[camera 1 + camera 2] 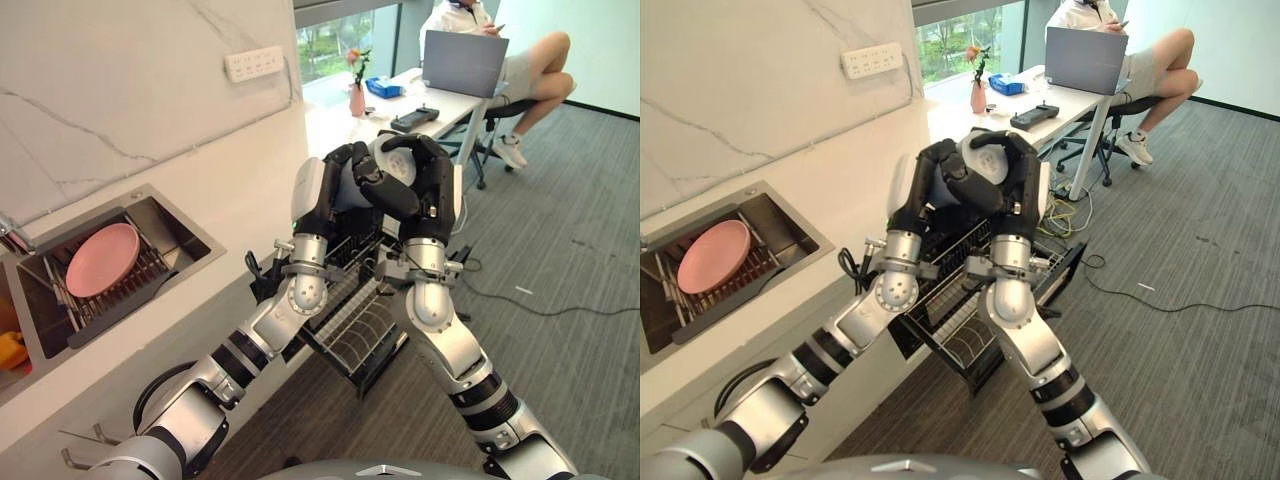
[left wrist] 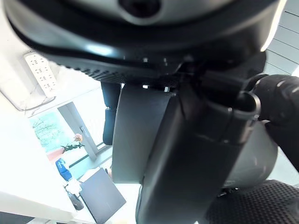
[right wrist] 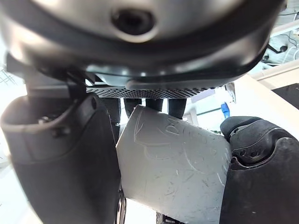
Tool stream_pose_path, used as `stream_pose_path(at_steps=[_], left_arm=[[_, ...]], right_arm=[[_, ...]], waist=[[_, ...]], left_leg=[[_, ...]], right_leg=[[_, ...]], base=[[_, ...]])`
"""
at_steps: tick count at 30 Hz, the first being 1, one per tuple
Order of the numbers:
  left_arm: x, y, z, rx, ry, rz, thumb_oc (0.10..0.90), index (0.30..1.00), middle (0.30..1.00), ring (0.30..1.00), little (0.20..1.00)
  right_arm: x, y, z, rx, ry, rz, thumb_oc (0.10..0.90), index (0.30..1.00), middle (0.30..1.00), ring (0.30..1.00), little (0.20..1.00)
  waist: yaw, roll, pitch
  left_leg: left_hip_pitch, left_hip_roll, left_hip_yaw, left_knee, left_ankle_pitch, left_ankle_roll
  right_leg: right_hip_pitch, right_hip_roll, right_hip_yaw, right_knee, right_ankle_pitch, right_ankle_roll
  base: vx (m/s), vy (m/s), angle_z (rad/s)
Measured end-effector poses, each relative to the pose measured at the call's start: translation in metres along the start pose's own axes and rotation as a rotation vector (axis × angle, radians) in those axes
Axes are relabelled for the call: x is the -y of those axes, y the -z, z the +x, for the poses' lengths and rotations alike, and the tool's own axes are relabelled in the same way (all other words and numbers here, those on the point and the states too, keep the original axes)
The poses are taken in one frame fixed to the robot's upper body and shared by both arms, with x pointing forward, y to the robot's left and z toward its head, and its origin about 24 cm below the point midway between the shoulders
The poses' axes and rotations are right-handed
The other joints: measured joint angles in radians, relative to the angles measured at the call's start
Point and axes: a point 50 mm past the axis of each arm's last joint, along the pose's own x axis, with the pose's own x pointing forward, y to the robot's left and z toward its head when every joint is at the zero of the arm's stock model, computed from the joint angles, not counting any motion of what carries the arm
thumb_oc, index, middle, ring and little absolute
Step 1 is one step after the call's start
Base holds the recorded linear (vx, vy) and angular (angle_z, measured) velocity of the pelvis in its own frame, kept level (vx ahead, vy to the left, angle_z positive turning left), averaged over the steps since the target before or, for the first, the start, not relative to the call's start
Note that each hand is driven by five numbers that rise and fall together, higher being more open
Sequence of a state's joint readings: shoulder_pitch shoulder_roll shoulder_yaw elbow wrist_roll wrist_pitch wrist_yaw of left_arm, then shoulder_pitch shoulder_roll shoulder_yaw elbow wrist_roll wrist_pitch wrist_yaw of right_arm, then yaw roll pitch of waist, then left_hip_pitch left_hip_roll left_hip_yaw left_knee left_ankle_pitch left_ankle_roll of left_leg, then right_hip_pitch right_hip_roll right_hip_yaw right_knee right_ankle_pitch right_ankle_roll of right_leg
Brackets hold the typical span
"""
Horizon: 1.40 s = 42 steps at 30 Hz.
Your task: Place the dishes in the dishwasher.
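A white cup (image 1: 392,162) hangs in the air between both hands, above the pulled-out wire dishwasher rack (image 1: 360,335). My right hand (image 1: 435,190) arches over the cup with its fingers curled round it. In the right wrist view the cup (image 3: 173,168) sits clamped between thumb and fingers. My left hand (image 1: 340,190) comes in from the other side, its dark fingers wrapped round the cup's lower part. A pink plate (image 1: 102,258) lies on the drying rack in the sink (image 1: 150,192) at the left.
The counter's white front runs beside the rack on the left. A desk (image 1: 460,100) at the back holds a pink vase (image 1: 357,98), a tissue box and a laptop, with a person seated behind it. Grey carpet lies to the right.
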<state>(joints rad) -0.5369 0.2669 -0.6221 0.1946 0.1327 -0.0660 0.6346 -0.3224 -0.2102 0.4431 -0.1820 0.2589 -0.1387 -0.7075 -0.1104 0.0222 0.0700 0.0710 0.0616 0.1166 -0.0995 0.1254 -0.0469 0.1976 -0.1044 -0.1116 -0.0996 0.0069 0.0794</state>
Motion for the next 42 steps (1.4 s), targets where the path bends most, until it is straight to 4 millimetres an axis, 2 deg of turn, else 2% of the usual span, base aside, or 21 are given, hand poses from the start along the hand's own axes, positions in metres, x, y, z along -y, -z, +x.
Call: stream_pose_path(at_steps=[4, 9, 12, 18, 19, 21, 23, 24, 25, 28, 29, 30, 31, 32, 33, 34, 36, 37, 38, 39, 42], left_arm=[[0.002, -0.003, 0.000, -0.003, 0.029, -0.051, 0.800, 0.900, 0.900, 0.900, 0.900], [0.003, -0.002, -0.001, 0.008, 0.056, -0.024, 0.800, 0.900, 0.900, 0.900, 0.900], [0.003, -0.001, -0.002, 0.035, 0.093, 0.034, 0.800, 0.900, 0.900, 0.900, 0.900], [0.002, 0.003, -0.005, 0.045, 0.148, 0.089, 0.800, 0.900, 0.900, 0.900, 0.900], [0.002, 0.009, -0.011, 0.023, 0.168, 0.094, 0.800, 0.900, 0.900, 0.900, 0.900], [0.002, 0.014, -0.017, -0.001, 0.184, 0.093, 0.800, 0.900, 0.900, 0.900, 0.900], [0.000, 0.024, -0.037, -0.063, 0.204, 0.068, 0.800, 0.900, 0.900, 0.900, 0.900], [-0.003, 0.035, -0.060, -0.141, 0.225, 0.021, 0.800, 0.900, 0.900, 0.900, 0.900], [-0.003, 0.035, -0.060, -0.141, 0.225, 0.021, 0.800, 0.900, 0.900, 0.900, 0.900], [-0.008, 0.066, -0.119, -0.423, 0.281, -0.136, 0.800, 0.900, 0.900, 0.900, 0.900], [-0.008, 0.066, -0.119, -0.423, 0.281, -0.136, 0.800, 0.900, 0.900, 0.900, 0.900], [-0.018, 0.085, -0.171, -0.676, 0.258, -0.294, 0.800, 0.900, 0.900, 0.900, 0.900], [-0.025, 0.097, -0.207, -0.837, 0.274, -0.336, 0.800, 0.900, 0.900, 0.900, 0.900], [-0.025, 0.097, -0.207, -0.837, 0.274, -0.336, 0.800, 0.900, 0.900, 0.900, 0.900], [-0.031, 0.102, -0.233, -0.945, 0.268, -0.379, 0.800, 0.900, 0.900, 0.900, 0.900], [-0.043, 0.110, -0.274, -1.118, 0.212, -0.471, 0.800, 0.900, 0.900, 0.900, 0.900], [-0.059, 0.120, -0.309, -1.293, 0.209, -0.438, 0.800, 0.900, 0.900, 0.900, 0.900], [-0.059, 0.120, -0.309, -1.293, 0.209, -0.438, 0.800, 0.900, 0.900, 0.900, 0.900], [-0.072, 0.128, -0.324, -1.367, 0.244, -0.379, 0.800, 0.900, 0.900, 0.900, 0.900], [-0.078, 0.131, -0.329, -1.394, 0.228, -0.362, 0.800, 0.900, 0.900, 0.900, 0.900], [-0.077, 0.136, -0.315, -1.341, 0.271, -0.315, 0.800, 0.900, 0.900, 0.900, 0.900]], right_arm=[[0.005, -0.004, 0.001, 0.075, -0.028, -0.091, 0.400, 0.300, 0.300, 0.300, 0.300], [0.017, -0.014, 0.008, 0.183, 0.011, -0.184, 0.400, 0.300, 0.300, 0.300, 0.300], [0.033, -0.023, 0.015, 0.263, 0.098, -0.257, 0.400, 0.300, 0.300, 0.300, 0.300], [0.057, -0.033, 0.024, 0.303, 0.243, -0.269, 0.400, 0.300, 0.300, 0.300, 0.300], [0.066, -0.035, 0.026, 0.309, 0.289, -0.281, 0.400, 0.300, 0.300, 0.300, 0.300], [0.071, -0.032, 0.026, 0.298, 0.309, -0.294, 0.400, 0.300, 0.300, 0.300, 0.300], [0.079, -0.021, 0.020, 0.252, 0.319, -0.318, 0.400, 0.300, 0.300, 0.300, 0.300], [0.087, -0.008, 0.012, 0.190, 0.324, -0.335, 0.400, 0.300, 0.300, 0.300, 0.300], [0.087, -0.008, 0.012, 0.190, 0.324, -0.335, 0.400, 0.300, 0.300, 0.300, 0.300], [0.107, 0.024, -0.003, -0.017, 0.334, -0.321, 0.400, 0.300, 0.300, 0.300, 0.300], [0.107, 0.024, -0.003, -0.017, 0.334, -0.321, 0.400, 0.300, 0.300, 0.300, 0.300], [0.120, 0.050, -0.017, -0.193, 0.326, -0.307, 0.400, 0.300, 0.300, 0.300, 0.300], [0.128, 0.068, -0.025, -0.308, 0.332, -0.295, 0.400, 0.300, 0.300, 0.300, 0.300], [0.128, 0.068, -0.025, -0.308, 0.332, -0.295, 0.400, 0.300, 0.300, 0.300, 0.300], [0.133, 0.079, -0.030, -0.376, 0.333, -0.284, 0.400, 0.300, 0.300, 0.300, 0.300], [0.145, 0.099, -0.040, -0.496, 0.334, -0.284, 0.400, 0.300, 0.300, 0.300, 0.300], [0.159, 0.115, -0.050, -0.609, 0.364, -0.308, 0.400, 0.300, 0.300, 0.300, 0.300], [0.159, 0.115, -0.050, -0.609, 0.364, -0.308, 0.400, 0.300, 0.300, 0.300, 0.300], [0.161, 0.122, -0.052, -0.663, 0.351, -0.324, 0.400, 0.300, 0.300, 0.300, 0.300], [0.160, 0.126, -0.054, -0.685, 0.336, -0.319, 0.400, 0.300, 0.300, 0.300, 0.300], [0.152, 0.129, -0.050, -0.697, 0.292, -0.285, 0.400, 0.300, 0.300, 0.300, 0.300]], waist=[[-0.003, 0.000, 0.000], [-0.006, 0.000, 0.000], [-0.005, 0.000, 0.000], [-0.007, 0.000, 0.000], [-0.007, 0.000, 0.000], [-0.005, 0.000, 0.000], [-0.003, -0.001, -0.001], [0.000, -0.001, -0.001], [0.000, -0.001, -0.001], [0.025, -0.003, 0.001], [0.025, -0.003, 0.001], [0.046, -0.012, 0.003], [0.075, -0.012, 0.005], [0.075, -0.012, 0.005], [0.105, -0.012, 0.009], [0.139, -0.019, 0.013], [0.180, -0.028, 0.019], [0.180, -0.028, 0.019], [0.199, -0.032, 0.027], [0.219, -0.033, 0.028], [0.250, -0.026, 0.033]], left_leg=[[-0.001, 0.000, 0.000, 0.000, 0.000, 0.000], [-0.002, 0.000, 0.001, 0.000, 0.000, 0.000], [-0.003, 0.000, -0.001, 0.000, 0.000, 0.000], [-0.007, -0.001, -0.012, 0.000, -0.001, 0.001], [-0.008, -0.002, -0.016, 0.000, 0.000, 0.002], [-0.010, -0.002, -0.017, 0.000, 0.001, 0.002], [-0.012, -0.003, -0.021, 0.000, 0.003, 0.001], [-0.014, -0.003, -0.023, 0.000, 0.003, 0.000], [-0.014, -0.003, -0.023, 0.000, 0.003, 0.000], [-0.024, -0.004, -0.041, -0.001, 0.004, 0.000], [-0.024, -0.004, -0.041, -0.001, 0.004, 0.000], [-0.028, -0.007, -0.059, 0.000, 0.005, 0.000], [-0.044, -0.011, -0.078, -0.001, 0.010, 0.000], [-0.044, -0.011, -0.078, -0.001, 0.010, 0.000], [-0.061, -0.015, -0.087, -0.001, 0.011, -0.001], [-0.077, -0.023, -0.113, -0.001, 0.010, -0.001], [-0.109, -0.025, -0.115, 0.000, 0.010, 0.000], [-0.109, -0.025, -0.115, 0.000, 0.010, 0.000], [-0.130, -0.026, -0.107, 0.000, 0.011, 0.001], [-0.138, -0.029, -0.105, 0.001, 0.013, 0.002], [-0.157, -0.039, -0.115, 0.000, 0.052, 0.009]], right_leg=[[-0.002, 0.000, 0.000, 0.000, 0.000, 0.000], [-0.002, 0.000, 0.000, 0.000, 0.000, 0.000], [-0.001, 0.000, -0.002, 0.000, 0.000, 0.000], [-0.001, 0.000, -0.013, -0.001, -0.001, 0.000], [0.000, 0.001, -0.016, 0.000, -0.001, 0.000], [0.000, 0.001, -0.018, 0.000, -0.001, 0.000], [-0.001, 0.001, -0.021, 0.000, -0.002, 0.001], [-0.001, 0.001, -0.025, 0.000, -0.004, 0.001], [-0.001, 0.001, -0.025, 0.000, -0.004, 0.001], [-0.001, 0.002, -0.044, 0.000, -0.005, 0.001], [-0.001, 0.002, -0.044, 0.000, -0.005, 0.001], [0.006, 0.003, -0.063, -0.001, -0.011, -0.003], [0.002, 0.003, -0.086, 0.000, -0.012, -0.003], [0.002, 0.003, -0.086, 0.000, -0.012, -0.003], [-0.003, 0.003, -0.099, 0.000, -0.012, -0.003], [-0.001, 0.000, -0.129, 0.000, -0.014, 0.000], [-0.005, -0.001, -0.179, 0.000, -0.020, 0.000], [-0.005, -0.001, -0.179, 0.000, -0.020, 0.000], [-0.009, -0.004, -0.229, 0.000, -0.024, -0.001], [-0.009, -0.006, -0.245, 0.000, -0.025, 0.001], [0.000, -0.010, -0.261, -0.001, -0.031, 0.011]], base=[[0.00, 0.000, 0.00], [0.00, 0.000, 0.00], [0.00, 0.000, 0.00], [0.01, -0.002, 0.05], [0.00, 0.000, 0.04], [0.00, -0.004, 0.05], [-0.01, -0.005, 0.05], [0.00, 0.000, 0.00], [-0.02, -0.003, 0.07], [-0.02, -0.004, 0.12], [-0.02, -0.002, 0.26], [-0.04, 0.004, 0.44], [-0.04, 0.004, 0.44], [-0.04, 0.001, 0.34], [-0.03, -0.005, 0.42], [-0.03, 0.001, 0.63], [0.00, 0.004, 0.71], [0.01, 0.003, 0.91], [0.00, 0.000, 0.76], [-0.02, -0.004, 0.94], [-0.05, -0.015, 0.54]])
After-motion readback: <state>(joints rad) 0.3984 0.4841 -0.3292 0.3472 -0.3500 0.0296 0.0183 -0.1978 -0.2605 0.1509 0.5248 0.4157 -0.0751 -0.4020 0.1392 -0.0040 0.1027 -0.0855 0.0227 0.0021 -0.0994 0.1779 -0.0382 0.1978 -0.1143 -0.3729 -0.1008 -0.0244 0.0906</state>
